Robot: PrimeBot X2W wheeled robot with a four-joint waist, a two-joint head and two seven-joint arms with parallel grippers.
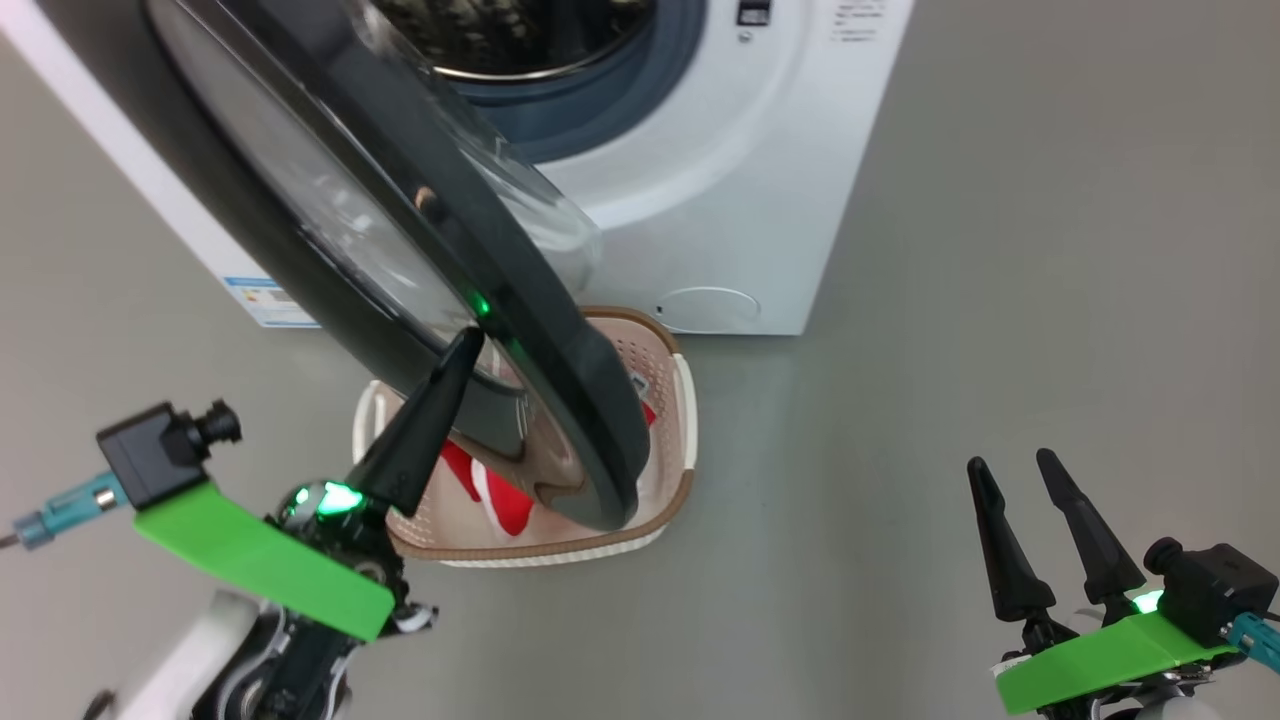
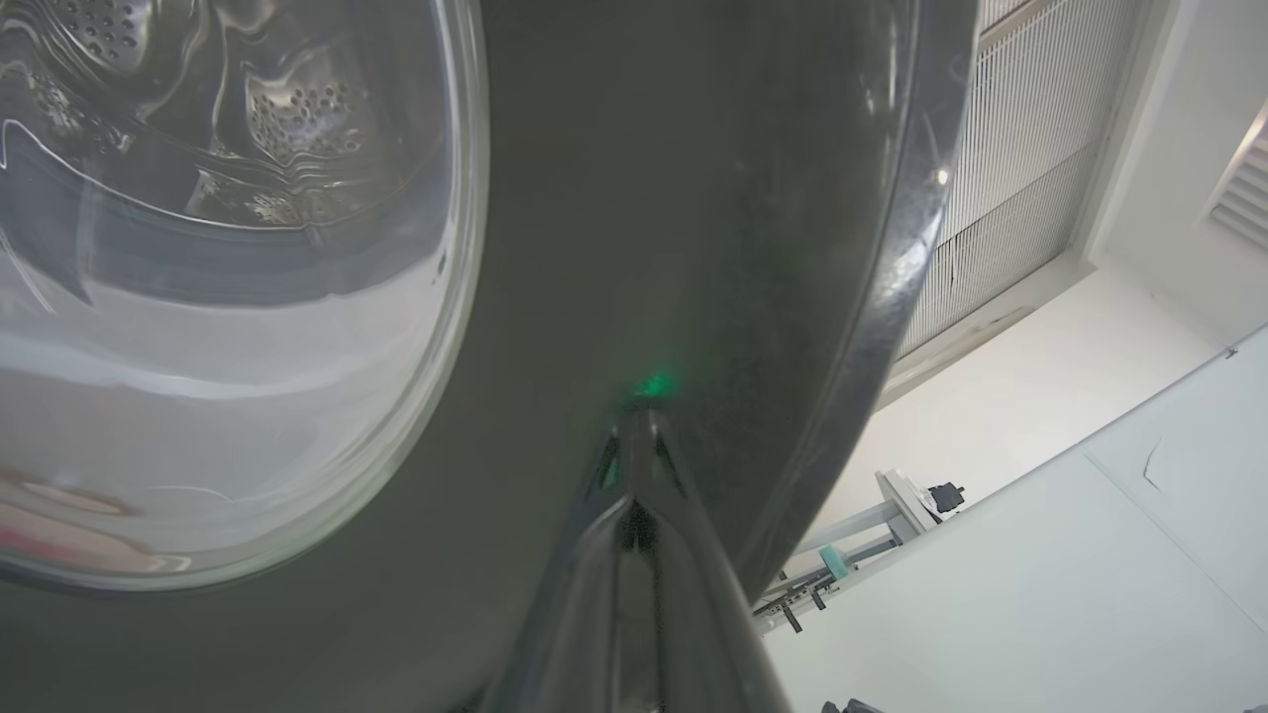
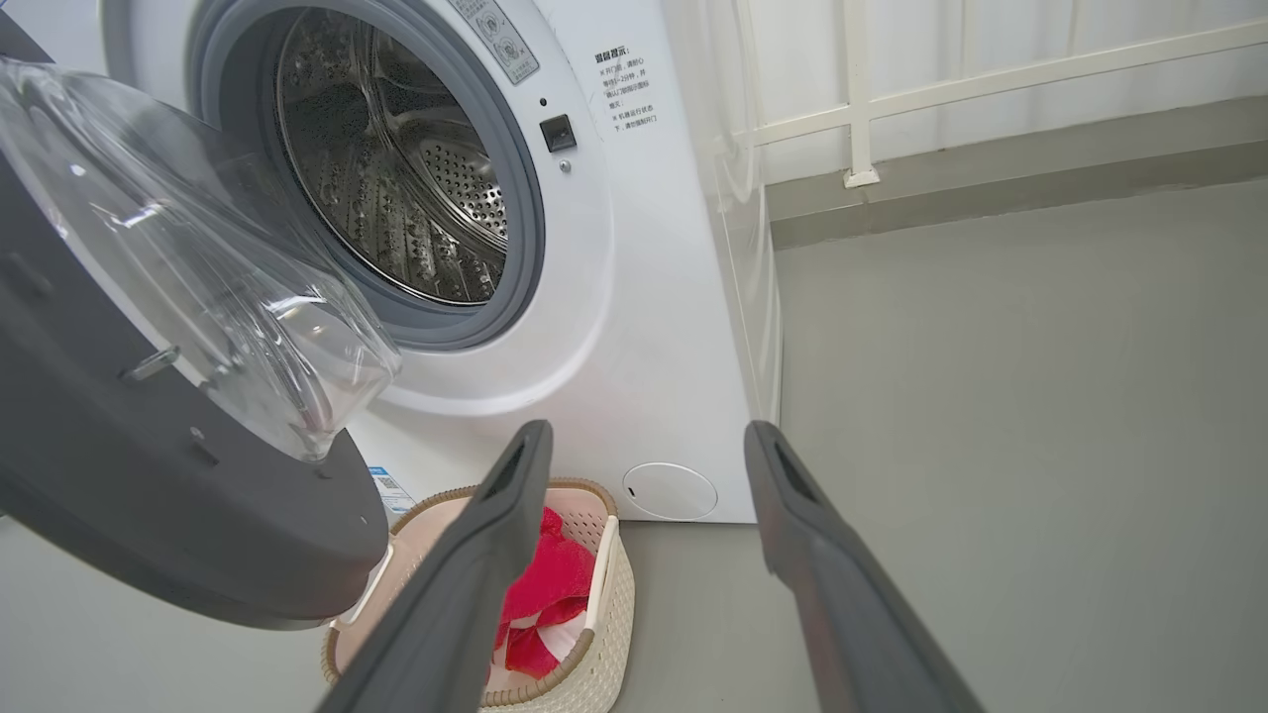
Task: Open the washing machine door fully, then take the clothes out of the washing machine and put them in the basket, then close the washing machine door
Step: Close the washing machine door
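At the left, the left end effector [image 1: 467, 342] [image 2: 642, 421] points up with its two fingers drawn together, the tip touching the glossy black rim on the outer face of the washing machine door [image 1: 560, 380] [image 2: 713, 198] [image 3: 149, 485]. The door stands partly open, swung out above the basket [image 1: 688, 485] [image 3: 599, 634]. The basket sits on the grey floor [image 1: 1050, 300] just in front of the washing machine [image 1: 740, 180] [image 3: 634, 297], and the red and white clothes [image 1: 505, 512] [image 3: 545, 584] lie inside it. The right wrist view shows the steel drum [image 3: 396, 178] bare. At the lower right, the right end effector [image 1: 1010, 460] [image 3: 646, 436] hangs well apart from the machine, fingers spread and holding nothing.
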